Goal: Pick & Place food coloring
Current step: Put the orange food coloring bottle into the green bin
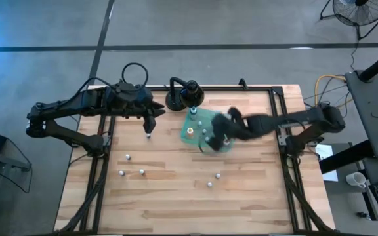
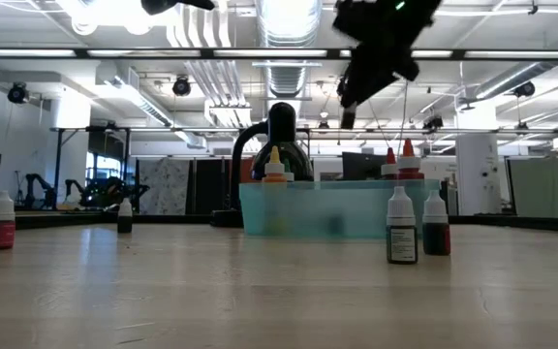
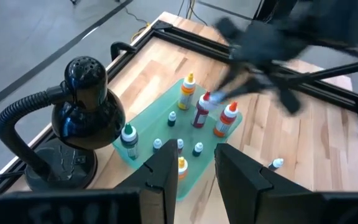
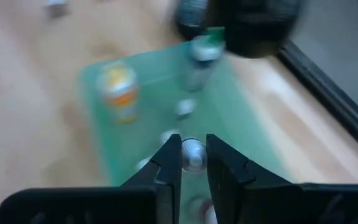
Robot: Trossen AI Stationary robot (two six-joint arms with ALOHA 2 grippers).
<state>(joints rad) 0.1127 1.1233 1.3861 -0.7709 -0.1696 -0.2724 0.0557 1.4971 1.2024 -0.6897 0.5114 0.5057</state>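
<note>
Left gripper [image 1: 148, 128] hanging over bare wood, well left of the green tray [image 1: 199, 119], fingers [image 3: 160, 177] spread with a clear gap. In that gap, seen from the left wrist, an orange-labelled bottle [image 3: 181, 165] hard by one finger; touching it or standing behind it, cannot tell.

Still left of the tray, and nearer the table's front, three loose food coloring bottles [image 1: 142, 172] standing apart from one another, none near either gripper.

Just beside the tray's back left corner, a black stand [image 1: 182, 95] with a curved neck and a round head.

Now the tray itself: shallow, see-through green, holding most of the bottles upright. Orange-capped bottle [image 1: 189, 130] near its left edge, green-capped bottle [image 1: 193, 110] at the back next to the stand, two red-capped ones [image 3: 202, 111] toward the far side, several small whitish ones scattered between.

Right gripper [image 1: 214, 139] over the tray, raised well above it in the low view, fingers [image 4: 166, 165] only narrowly parted. Held in that slit, a small bottle with a round whitish cap [image 4: 193, 155].

Forward of the tray, two more bottles [image 1: 218, 176] standing near each other on the wood.
</note>
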